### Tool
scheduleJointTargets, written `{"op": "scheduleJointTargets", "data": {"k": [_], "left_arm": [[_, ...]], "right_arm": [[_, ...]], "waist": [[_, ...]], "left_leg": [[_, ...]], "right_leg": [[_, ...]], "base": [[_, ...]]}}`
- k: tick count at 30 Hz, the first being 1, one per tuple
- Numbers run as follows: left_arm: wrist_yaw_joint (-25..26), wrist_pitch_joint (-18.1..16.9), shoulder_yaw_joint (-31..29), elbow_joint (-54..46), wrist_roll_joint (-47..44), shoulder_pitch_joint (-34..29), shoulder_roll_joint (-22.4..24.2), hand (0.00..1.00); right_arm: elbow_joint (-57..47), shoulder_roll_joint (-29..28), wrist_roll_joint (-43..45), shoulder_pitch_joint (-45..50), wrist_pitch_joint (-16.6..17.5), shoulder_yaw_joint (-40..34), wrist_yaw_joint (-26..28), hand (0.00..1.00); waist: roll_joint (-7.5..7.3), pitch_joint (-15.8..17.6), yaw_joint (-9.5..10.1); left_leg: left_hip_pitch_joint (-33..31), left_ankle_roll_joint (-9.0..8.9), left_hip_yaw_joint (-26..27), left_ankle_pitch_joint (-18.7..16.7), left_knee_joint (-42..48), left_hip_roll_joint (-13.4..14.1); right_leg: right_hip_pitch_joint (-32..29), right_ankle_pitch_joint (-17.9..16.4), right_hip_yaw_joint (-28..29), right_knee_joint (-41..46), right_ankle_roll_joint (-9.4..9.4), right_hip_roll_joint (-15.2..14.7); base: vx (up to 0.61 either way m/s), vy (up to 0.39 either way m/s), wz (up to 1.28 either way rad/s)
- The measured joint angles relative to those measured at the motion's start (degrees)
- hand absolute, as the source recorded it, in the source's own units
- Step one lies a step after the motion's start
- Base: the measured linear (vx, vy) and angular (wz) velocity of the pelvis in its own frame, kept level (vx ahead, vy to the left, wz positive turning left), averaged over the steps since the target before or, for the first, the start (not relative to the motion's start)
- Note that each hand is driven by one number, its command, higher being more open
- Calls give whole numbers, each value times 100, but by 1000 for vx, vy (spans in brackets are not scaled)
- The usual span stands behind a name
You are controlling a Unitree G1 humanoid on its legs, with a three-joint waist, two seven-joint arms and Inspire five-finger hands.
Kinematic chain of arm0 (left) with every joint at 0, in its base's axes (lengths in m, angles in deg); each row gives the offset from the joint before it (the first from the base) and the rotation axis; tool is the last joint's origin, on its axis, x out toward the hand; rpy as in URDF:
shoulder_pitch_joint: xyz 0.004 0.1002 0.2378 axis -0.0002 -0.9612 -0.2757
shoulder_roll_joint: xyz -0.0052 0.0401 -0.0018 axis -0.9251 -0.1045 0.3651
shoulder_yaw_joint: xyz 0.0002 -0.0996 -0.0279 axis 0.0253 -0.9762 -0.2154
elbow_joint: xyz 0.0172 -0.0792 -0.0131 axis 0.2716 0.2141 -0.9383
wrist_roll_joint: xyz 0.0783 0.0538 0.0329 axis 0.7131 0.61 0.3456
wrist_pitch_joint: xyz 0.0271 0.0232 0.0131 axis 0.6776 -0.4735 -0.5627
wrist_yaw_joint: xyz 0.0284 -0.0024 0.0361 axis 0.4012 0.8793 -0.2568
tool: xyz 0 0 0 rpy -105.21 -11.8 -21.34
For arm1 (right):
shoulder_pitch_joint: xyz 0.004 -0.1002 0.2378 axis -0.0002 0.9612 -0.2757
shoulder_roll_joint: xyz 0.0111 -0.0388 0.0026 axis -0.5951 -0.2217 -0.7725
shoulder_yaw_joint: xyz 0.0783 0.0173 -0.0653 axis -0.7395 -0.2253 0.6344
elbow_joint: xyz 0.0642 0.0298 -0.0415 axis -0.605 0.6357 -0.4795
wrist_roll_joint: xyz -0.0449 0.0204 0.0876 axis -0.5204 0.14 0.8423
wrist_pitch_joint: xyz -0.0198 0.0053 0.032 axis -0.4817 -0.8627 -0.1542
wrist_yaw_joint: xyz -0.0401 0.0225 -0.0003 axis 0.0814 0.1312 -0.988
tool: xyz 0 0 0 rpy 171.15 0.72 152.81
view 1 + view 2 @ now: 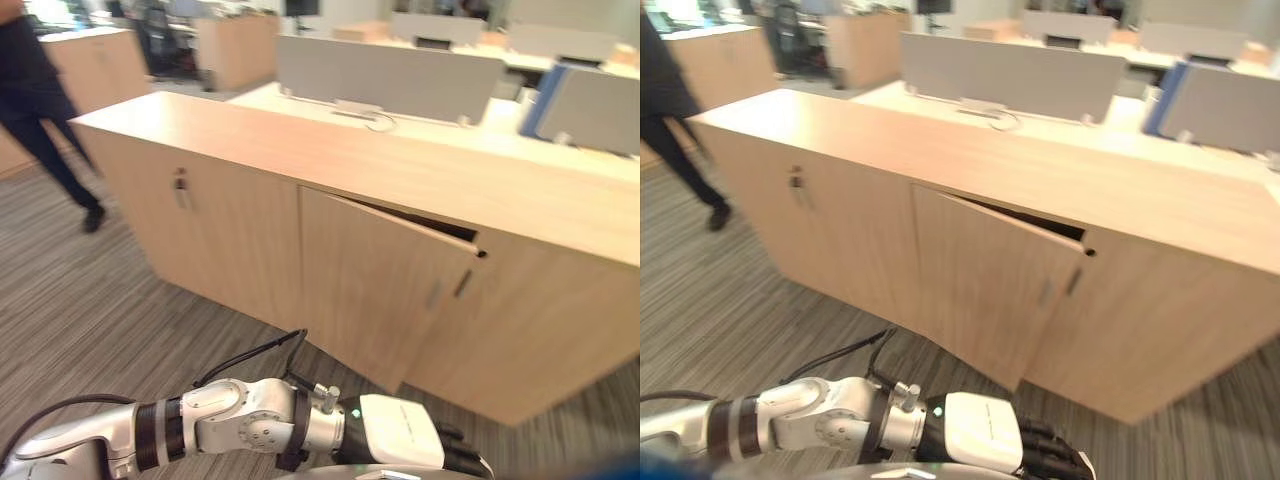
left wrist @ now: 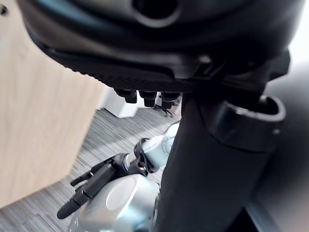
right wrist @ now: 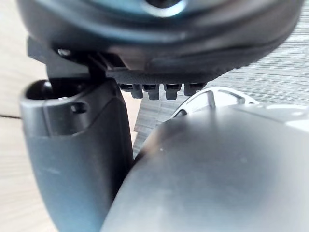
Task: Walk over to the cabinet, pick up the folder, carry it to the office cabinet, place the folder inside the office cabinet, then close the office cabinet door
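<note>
Ajar pale wooden door up ahead of the dark right robot hand
The long light-wood office cabinet runs left to right over the grey striped carpet. Its door stands slightly open, with the upright free edge swung out on the right. The right robot hand is held low across the front, below that edge, fingers relaxed and holding nothing — it looks the nearer one for a push. The left robot hand is loose-fingered and empty too. Whether the folder lies behind the door I cannot tell — the gap is dark. No writing or brand can be read.
</note>
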Motion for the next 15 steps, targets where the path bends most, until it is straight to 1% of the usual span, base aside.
{"op": "scheduleJointTargets", "data": {"k": [1,2,3,4,5,6,7,8,10,12,14,15], "left_arm": [[-3,0,-8,6,4,20,17,100],[-6,-18,-13,35,3,46,40,100],[-7,-49,-28,82,3,46,66,100],[-9,-85,-91,172,2,9,151,100],[-10,-109,-183,273,2,-103,302,100],[-10,-113,-197,331,2,-143,399,100],[-24,-118,-283,423,5,-234,554,100],[-41,-137,-341,532,5,-375,657,100],[-41,-206,-519,820,-52,-583,821,100],[-59,-257,-691,1176,-170,-816,1055,100],[-152,-349,-1138,1655,-359,-1256,1284,100],[-170,-337,-1304,1805,-423,-1407,1356,100]], "right_arm": [[166,39,-32,-95,-19,-16,-1,100],[345,91,-124,-196,-35,-15,-2,100],[422,117,-176,-232,-35,-5,2,100],[479,152,-228,-279,-34,3,5,100],[481,201,-233,-283,-35,23,10,100],[485,261,-231,-283,-35,31,19,100],[508,344,-221,-284,-32,90,27,100],[514,386,-214,-289,-26,287,18,100],[513,382,-192,-310,-20,486,-14,100],[531,346,-118,-334,-23,516,-37,100],[572,322,66,-347,-28,524,-79,100],[575,305,88,-353,-28,537,-101,100]], "waist": [[18,-2,-57],[33,0,-93],[31,-1,-88],[40,-7,-78],[177,-24,-76],[243,-12,-75],[372,-38,-83],[431,-78,-94],[420,-79,-119],[382,-77,-174],[293,-43,-232],[269,-35,-246]], "left_leg": [[-30,3,45,1,15,0],[-63,8,161,4,38,9],[-92,9,228,4,68,14],[-117,-8,345,15,85,12],[-159,-57,415,51,85,37],[-167,-82,415,70,86,69],[-163,-155,411,118,91,148],[-134,-207,407,149,99,225],[-89,-286,399,187,83,319],[-87,-380,402,208,35,385],[-62,-490,446,273,-29,438],[-57,-512,456,286,-34,451]], "right_leg": [[194,4,-93,-28,5,-68],[357,-36,-204,-203,109,-79],[359,-57,-256,-342,212,-47],[371,-109,-368,-665,341,94],[373,-9,-287,-1124,633,315],[371,77,-217,-1311,715,430],[355,241,-24,-1684,667,667],[335,373,204,-1988,622,875],[318,513,506,-2360,542,1130],[271,607,709,-2602,482,1328],[244,672,897,-2789,413,1500],[241,684,937,-2825,400,1534]], "base": [[11,17,-37],[-8,-2,-43],[-29,-36,-58],[-40,-63,-73],[-34,-69,-74],[-27,-70,-87],[-13,-78,-103],[-9,-87,-119],[-5,-107,-97],[-5,-108,-67],[-7,-103,-51],[-3,-109,-35]]}}
